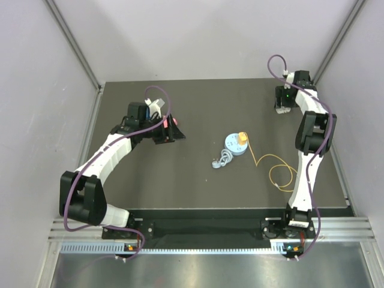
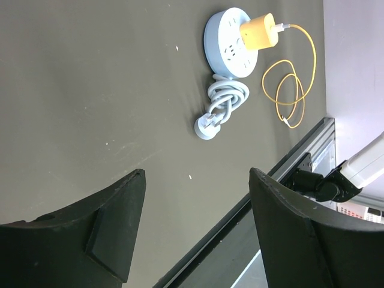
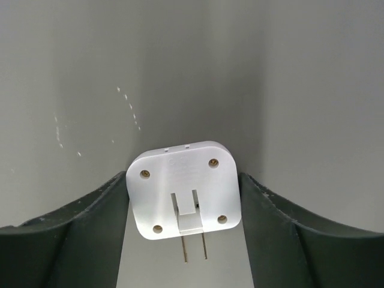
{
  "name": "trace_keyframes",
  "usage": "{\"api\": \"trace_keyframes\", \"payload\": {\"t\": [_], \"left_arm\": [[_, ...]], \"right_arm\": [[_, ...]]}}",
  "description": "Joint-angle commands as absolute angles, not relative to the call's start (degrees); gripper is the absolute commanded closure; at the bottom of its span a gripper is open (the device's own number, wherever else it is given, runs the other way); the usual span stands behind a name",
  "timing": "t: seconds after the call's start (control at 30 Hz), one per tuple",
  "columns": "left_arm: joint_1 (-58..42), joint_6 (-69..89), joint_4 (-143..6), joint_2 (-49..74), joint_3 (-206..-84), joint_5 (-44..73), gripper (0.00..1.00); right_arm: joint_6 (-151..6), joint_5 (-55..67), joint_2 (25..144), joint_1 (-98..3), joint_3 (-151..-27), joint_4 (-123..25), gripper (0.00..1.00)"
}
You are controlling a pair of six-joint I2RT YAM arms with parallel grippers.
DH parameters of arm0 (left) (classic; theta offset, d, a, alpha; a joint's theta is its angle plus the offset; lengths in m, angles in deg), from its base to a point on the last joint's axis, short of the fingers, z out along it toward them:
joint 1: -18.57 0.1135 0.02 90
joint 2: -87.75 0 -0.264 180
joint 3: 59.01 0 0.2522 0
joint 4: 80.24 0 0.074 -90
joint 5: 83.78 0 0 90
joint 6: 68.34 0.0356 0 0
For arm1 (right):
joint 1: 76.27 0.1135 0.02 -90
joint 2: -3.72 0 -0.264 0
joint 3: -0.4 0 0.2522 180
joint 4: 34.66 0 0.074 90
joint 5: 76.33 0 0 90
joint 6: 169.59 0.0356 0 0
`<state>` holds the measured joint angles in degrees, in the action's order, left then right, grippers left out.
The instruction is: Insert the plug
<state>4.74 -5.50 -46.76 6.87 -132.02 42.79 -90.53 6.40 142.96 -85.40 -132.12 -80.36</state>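
The yellow plug [image 1: 242, 139] sits on top of the light-blue round disc [image 1: 233, 146] at mid-table, with its yellow-orange wire [image 1: 273, 168] looping toward the front right. The left wrist view shows the plug [image 2: 259, 32] seated on the disc [image 2: 227, 48]. My left gripper [image 1: 174, 130] is open and empty at the back left, well apart from the plug; its fingers [image 2: 114, 228] frame bare table. My right gripper [image 1: 282, 103] is at the back right corner, shut on a small white square block [image 3: 183, 189] with two metal prongs.
The disc's grey cord [image 2: 225, 99] lies coiled in front of it and ends in a small grey plug [image 2: 207, 127]. Grey walls enclose the table on three sides. A metal rail [image 1: 210, 231] runs along the near edge.
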Motion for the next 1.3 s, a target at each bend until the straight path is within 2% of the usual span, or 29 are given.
{"api": "trace_keyframes", "payload": {"t": [0.0,0.03,0.13,0.23,0.3,0.33,0.47,0.53,0.63,0.77,0.93,1.13,1.27], "left_arm": [[5.21,-5.59,-48.99,7.15,-132.27,43.57,0.27],[5.21,-5.59,-49.08,7.24,-132.28,43.48,0.28],[5.12,-5.15,-49.34,8.11,-132.45,43.40,0.33],[4.86,-5.06,-50.04,9.00,-132.63,42.35,0.35],[4.07,-5.59,-50.48,9.96,-133.50,41.73,0.37],[3.02,-5.94,-51.71,10.75,-133.77,41.81,0.37],[-3.30,-5.95,-55.57,14.35,-135.09,36.05,0.37],[-8.21,-5.50,-57.42,16.46,-135.53,32.42,0.37],[-11.83,-6.55,-62.86,18.92,-134.48,27.85,0.37],[-16.22,-5.94,-68.50,21.65,-132.54,20.91,0.36],[-25.00,-1.38,-76.39,25.33,-129.82,10.10,0.32],[-35.99,7.85,-78.53,25.18,-130.25,-0.35,0.29],[-38.91,9.70,-77.12,23.24,-131.74,-7.56,0.30]], "right_arm": [[-89.09,6.38,139.69,-85.59,-130.00,-80.24,0.51],[-87.17,5.94,139.07,-85.59,-128.69,-79.63,0.63],[-81.03,3.75,133.12,-84.54,-124.92,-76.55,0.76],[-69.98,3.04,127.23,-82.53,-118.08,-72.34,0.86],[-64.24,1.19,118.89,-80.94,-112.10,-65.17,0.89],[-58.99,0.32,115.37,-79.02,-104.67,-61.81,0.91],[-44.82,-1.80,94.49,-72.16,-85.99,-42.30,0.95],[-38.15,-1.45,88.82,-67.43,-79.41,-36.15,0.97],[-32.07,3.10,77.76,-60.92,-74.12,-32.96,0.99],[-26.34,9.44,69.66,-53.09,-69.01,-29.27,0.99],[-20.20,16.29,65.16,-43.34,-64.88,-25.75,1.00],[-17.37,20.87,63.84,-38.31,-62.67,-22.32,1.00],[-16.84,21.58,63.66,-37.08,-62.58,-21.88,1.00]]}}
